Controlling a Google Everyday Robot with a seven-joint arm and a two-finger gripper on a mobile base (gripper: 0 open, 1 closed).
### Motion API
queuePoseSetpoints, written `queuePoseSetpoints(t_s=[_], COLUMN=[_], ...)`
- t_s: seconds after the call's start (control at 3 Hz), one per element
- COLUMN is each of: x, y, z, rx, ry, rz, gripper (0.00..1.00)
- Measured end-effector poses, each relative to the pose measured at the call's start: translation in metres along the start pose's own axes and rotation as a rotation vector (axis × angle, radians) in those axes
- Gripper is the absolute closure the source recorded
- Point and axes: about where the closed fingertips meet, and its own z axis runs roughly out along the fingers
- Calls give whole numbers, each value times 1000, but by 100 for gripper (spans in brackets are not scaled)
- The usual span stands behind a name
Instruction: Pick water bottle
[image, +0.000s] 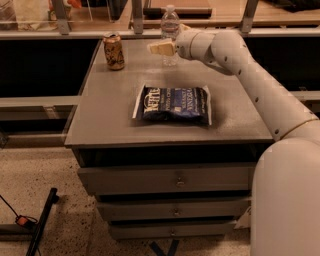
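Gripper (160, 48) just beside water bottle (170, 21), blue snack bag (175, 104), white lettering

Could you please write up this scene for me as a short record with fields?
surface: grey cabinet top above three drawers
water bottle: upright at the far edge, cap on, standing on the top
tool: in front of the bottle's lower body, pointing left; contact cannot be told
can: upright near the far left corner, apart from the bottle
bag: dark blue snack bag lying flat mid-top
task state: bottle not yet lifted
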Motion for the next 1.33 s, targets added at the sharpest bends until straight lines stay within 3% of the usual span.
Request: queuePoseSetpoints(t_s=[1.0, 1.33], x=[-9, -31], y=[-9, -13], z=[7, 2], rx=[0, -18], ry=[18, 15], rz=[34, 62], gripper=[88, 100])
